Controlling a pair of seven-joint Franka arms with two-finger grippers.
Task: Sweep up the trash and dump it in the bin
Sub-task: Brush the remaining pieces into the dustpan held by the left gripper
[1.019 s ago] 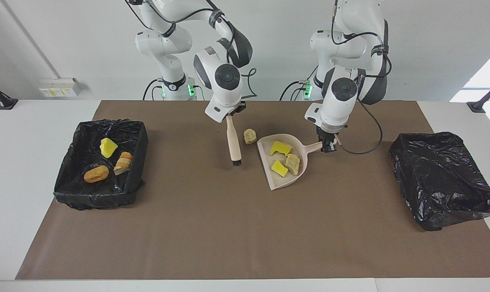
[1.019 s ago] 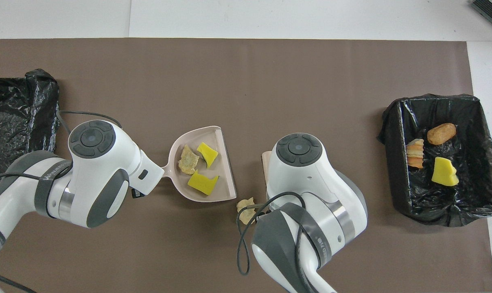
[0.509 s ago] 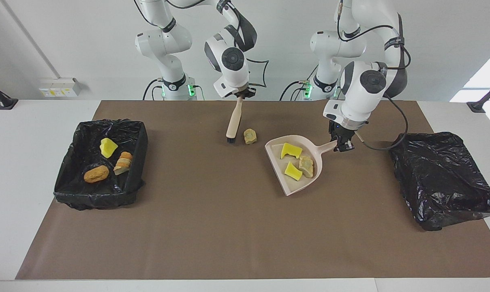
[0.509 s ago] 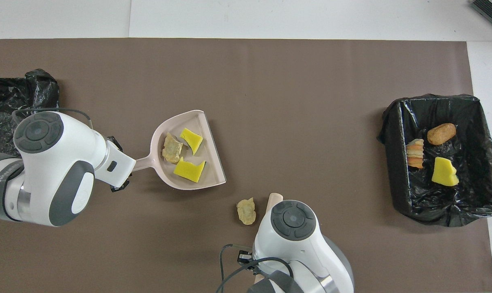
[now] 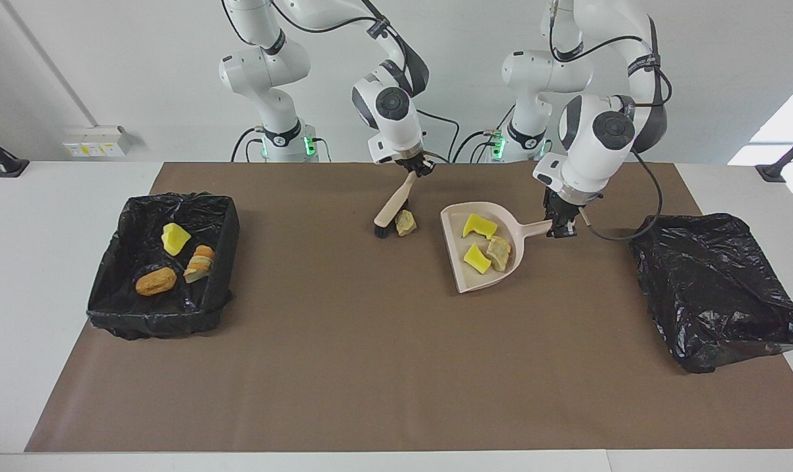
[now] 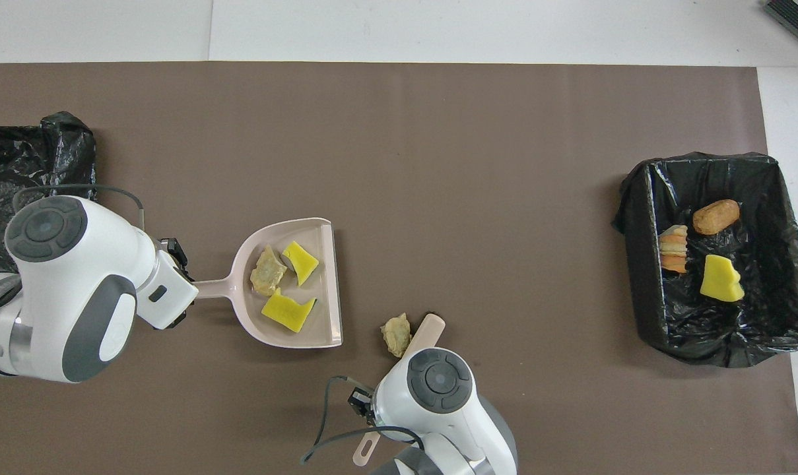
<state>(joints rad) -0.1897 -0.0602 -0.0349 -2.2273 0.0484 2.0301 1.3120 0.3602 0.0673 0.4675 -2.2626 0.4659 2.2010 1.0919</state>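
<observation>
Three scraps lie in the black-lined bin point(image 5: 163, 262) — three ride the pale pink plastic dustpan point(image 5: 478, 252). Left fingers point(image 5: 560, 229) grip its handle; right fingers point(image 5: 417, 169) hold the wooden brush point(image 5: 393, 208) beside one tan lump point(image 5: 405, 223) left on the bench.

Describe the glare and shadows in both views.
Facing view: glare speckles the crumpled black bin liner at the left arm's end of the table, and bright light spills in at the view's upper right edge. The dustpan casts a soft shadow on the brown mat. Overhead view: even light, with sheen on the lined bin holding trash; shadows stay faint.
</observation>
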